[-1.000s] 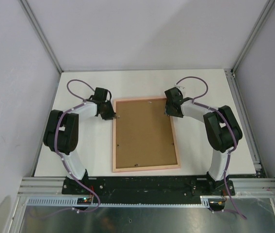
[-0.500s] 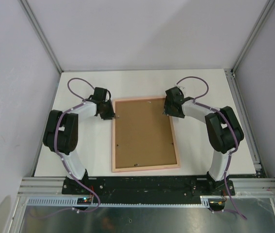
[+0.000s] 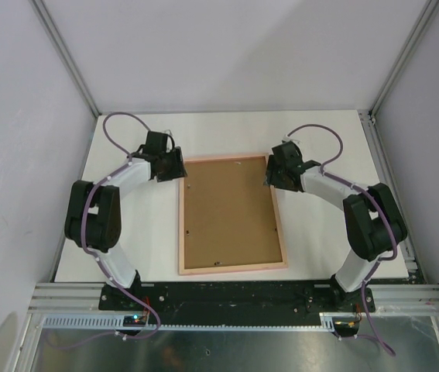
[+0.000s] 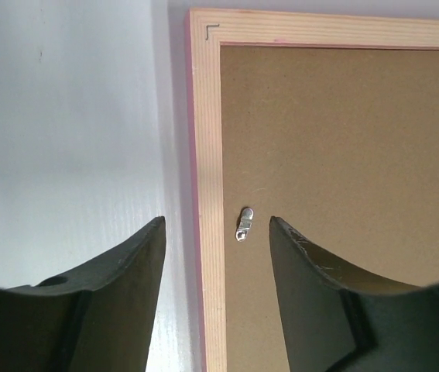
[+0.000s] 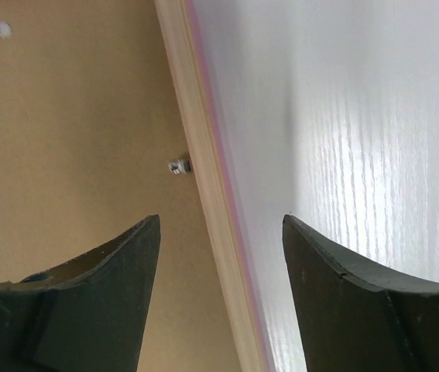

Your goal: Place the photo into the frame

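The frame (image 3: pixel 231 269) lies flat on the white worktop (image 3: pixel 320 147) with its back up. Its long axis runs straight away from the arm bases, and a brown board (image 3: pixel 231 213) fills its opening. The photo shows in no view; whether it sits under the board cannot be told.

The left tool (image 3: pixel 177 170) hangs over the far end of the left long rail, and the right tool (image 3: pixel 272 175) over the far end of the right one. Each arm is therefore nearest its own side, and neither is closer to the frame as a whole. Both tools stand with fingers apart and nothing between them. In each wrist view the rail passes below the gap between the fingertips, with bare worktop to the outer side and board to the inner side.

Just inside the rail under the left tool sits a small metal tab (image 4: pixel 244 223) on the board, and the right wrist view shows one like it on its side. The next move probably turns on these tabs — they lie slightly inward of each tool, toward the frame's middle.

The rail is pale, straight-grained wood with a pink outer edge and a mitred corner. The board is matte fibreboard, flat and stiff-looking — likely hard to pinch from above. The tabs are small, shiny and low.
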